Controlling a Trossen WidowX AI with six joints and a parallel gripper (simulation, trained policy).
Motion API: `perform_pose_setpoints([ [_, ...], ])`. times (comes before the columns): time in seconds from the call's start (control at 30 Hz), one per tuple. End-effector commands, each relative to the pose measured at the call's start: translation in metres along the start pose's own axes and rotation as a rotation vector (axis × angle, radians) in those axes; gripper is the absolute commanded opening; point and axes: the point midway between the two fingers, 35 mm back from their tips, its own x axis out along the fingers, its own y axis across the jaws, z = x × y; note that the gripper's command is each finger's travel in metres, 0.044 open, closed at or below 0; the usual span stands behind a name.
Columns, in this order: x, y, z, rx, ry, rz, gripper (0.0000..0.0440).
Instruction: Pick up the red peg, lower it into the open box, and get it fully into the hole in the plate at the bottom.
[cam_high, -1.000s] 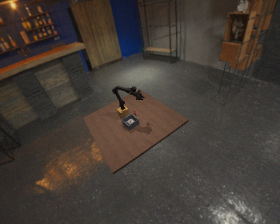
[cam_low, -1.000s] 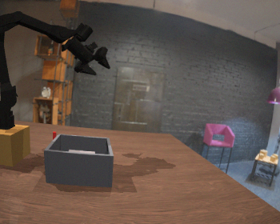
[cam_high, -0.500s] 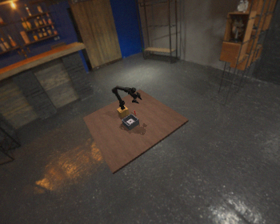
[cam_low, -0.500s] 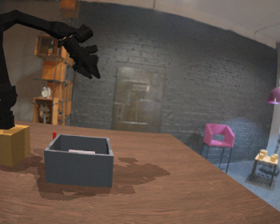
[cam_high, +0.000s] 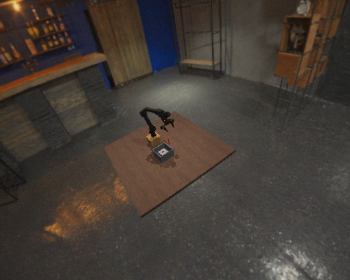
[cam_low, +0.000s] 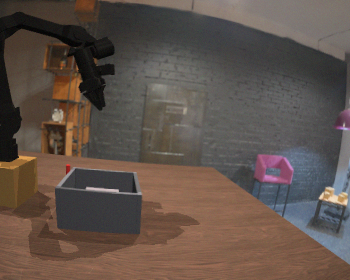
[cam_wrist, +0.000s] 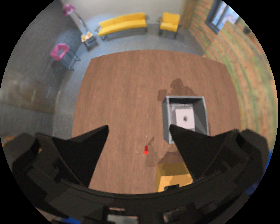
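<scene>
The red peg (cam_high: 168, 141) (cam_low: 68, 169) (cam_wrist: 146, 149) appears to stand upright on the table beside the box; in the exterior view only its top shows behind the box's rear corner. The open grey box (cam_high: 168, 156) (cam_low: 98, 215) (cam_wrist: 166, 119) sits on the table. The pale plate (cam_low: 102, 190) (cam_wrist: 179, 113) lies at its bottom, with a dark hole showing in the wrist view. My gripper (cam_high: 168, 127) (cam_low: 101, 107) (cam_wrist: 139, 128) is open and empty, high above the table and pointing down at a tilt. In the wrist view the peg appears between the fingers, well below them.
The yellow arm base block (cam_high: 153, 139) (cam_low: 17, 182) (cam_wrist: 172, 176) stands near the peg and the box. The brown table top (cam_high: 187, 167) (cam_low: 210, 225) (cam_wrist: 120, 90) carries them all. Shadows of the arm fall on it around the box.
</scene>
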Motion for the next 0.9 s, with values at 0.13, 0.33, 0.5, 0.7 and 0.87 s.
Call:
perform_pose_setpoints([
  [0.13,0.007,-0.014,-0.036,0.194,0.17,-0.127,0.044],
  [0.33,0.013,-0.022,-0.063,0.306,0.286,-0.237,0.044],
  [0.5,0.019,-0.026,-0.083,0.378,0.366,-0.33,0.044],
  [0.7,0.027,-0.03,-0.103,0.44,0.443,-0.434,0.044],
  [0.87,0.035,-0.033,-0.117,0.473,0.494,-0.507,0.044],
])
